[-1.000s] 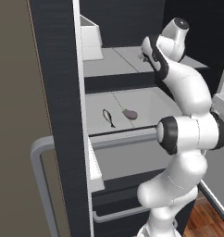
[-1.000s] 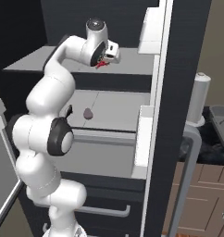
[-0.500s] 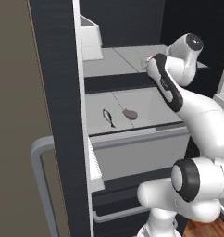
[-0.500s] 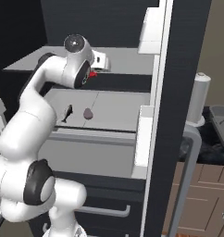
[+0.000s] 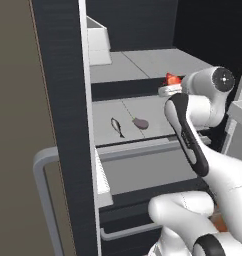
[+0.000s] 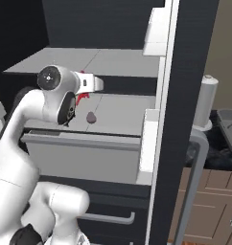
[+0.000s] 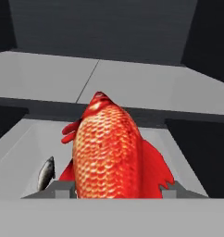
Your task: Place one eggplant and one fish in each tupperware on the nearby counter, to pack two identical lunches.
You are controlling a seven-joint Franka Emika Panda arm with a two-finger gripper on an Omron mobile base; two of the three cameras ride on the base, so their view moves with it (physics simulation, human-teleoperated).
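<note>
Red-orange fish clamped in gripper, held above fridge shelf; small grey fish at 8 o'clock. Keep grip firm, lift clear w/o clipping shelf edge, then swing twd tupperware.

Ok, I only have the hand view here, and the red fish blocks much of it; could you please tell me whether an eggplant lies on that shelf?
Observer: Yes, one eggplant lies on the lower shelf, hidden from you behind the red fish.
Operator: Thanks. Where does it lie relative to the small grey fish?
Observer: In the left base view it lies just right of the small grey fish, apart from it.
Operator: And what is outside the fridge?
Observer: In the right base view a tall grey cylinder stands beyond the open fridge door.
</note>
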